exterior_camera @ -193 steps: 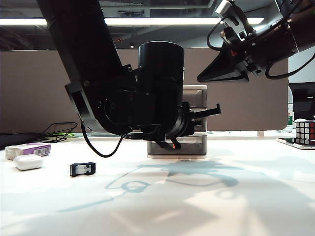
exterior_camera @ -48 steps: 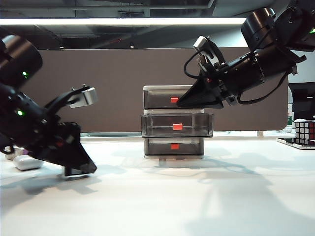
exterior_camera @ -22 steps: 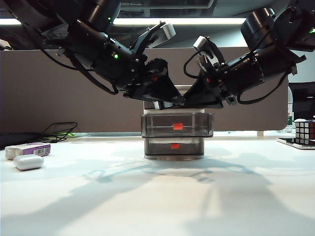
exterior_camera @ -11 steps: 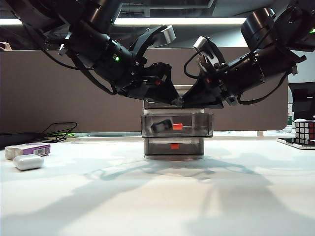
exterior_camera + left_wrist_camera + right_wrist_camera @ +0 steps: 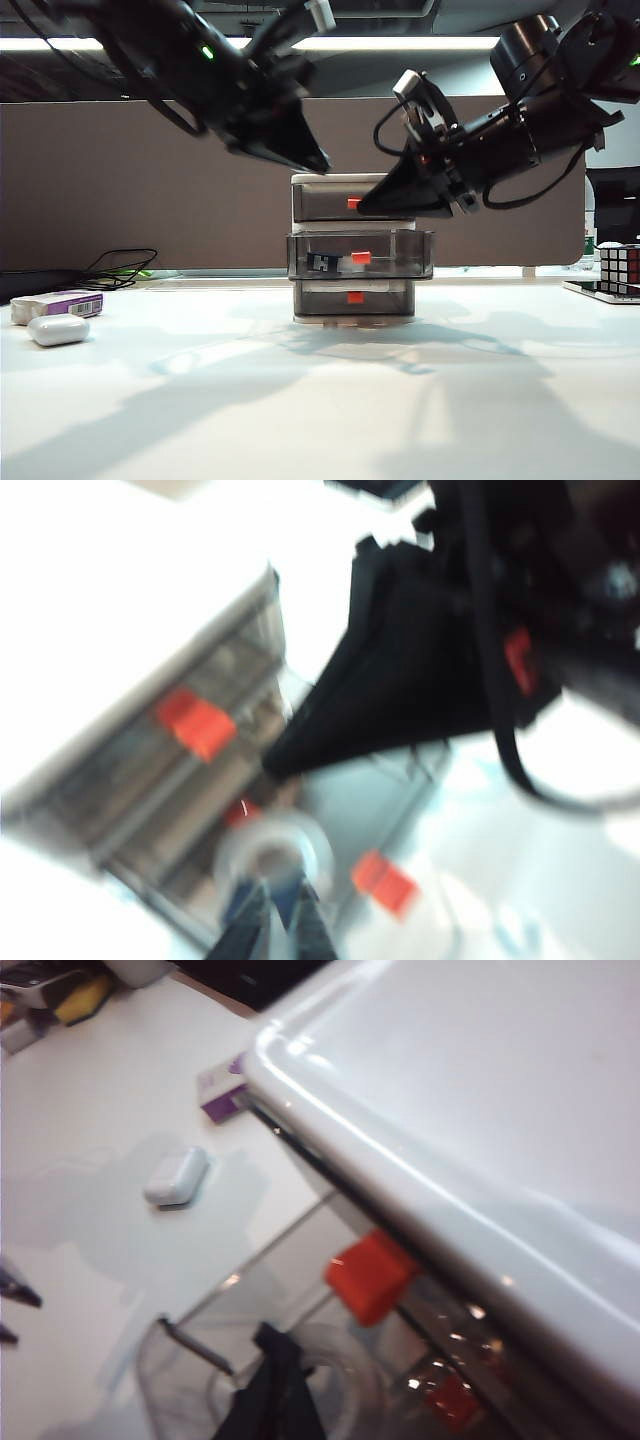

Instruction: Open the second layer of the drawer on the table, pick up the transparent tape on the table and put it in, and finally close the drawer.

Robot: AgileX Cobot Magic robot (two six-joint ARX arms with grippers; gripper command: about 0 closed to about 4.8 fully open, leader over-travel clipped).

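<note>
The drawer (image 5: pixel 320 197) stands mid-table. Its second layer (image 5: pixel 400 256) is pulled out, red-orange tab (image 5: pixel 361 258) in front. The transparent tape (image 5: pixel 323 262) lies inside it, free of both grippers. My left gripper (image 5: pixel 322 165) hangs shut and empty above the unit's upper left corner, blurred. In the left wrist view its fingertips (image 5: pixel 283 930) are above the tape roll (image 5: pixel 275 855) in the second layer. My right gripper (image 5: pixel 362 208) is shut, its tip by the top drawer's front. The right wrist view shows the right gripper (image 5: pixel 270 1385) over the tape (image 5: pixel 335 1385), under the unit's white top (image 5: pixel 450 1110).
A white rounded case (image 5: pixel 57 329) and a purple-and-white box (image 5: pixel 60 302) lie at the table's far left. Cables (image 5: pixel 120 268) run behind them. A puzzle cube (image 5: pixel 620 266) sits at the right edge. A brown partition closes off the back.
The tape has dropped from the left gripper into the open second layer and settled there. The left gripper has shut and risen up and left. The right arm has moved down toward the drawer.
</note>
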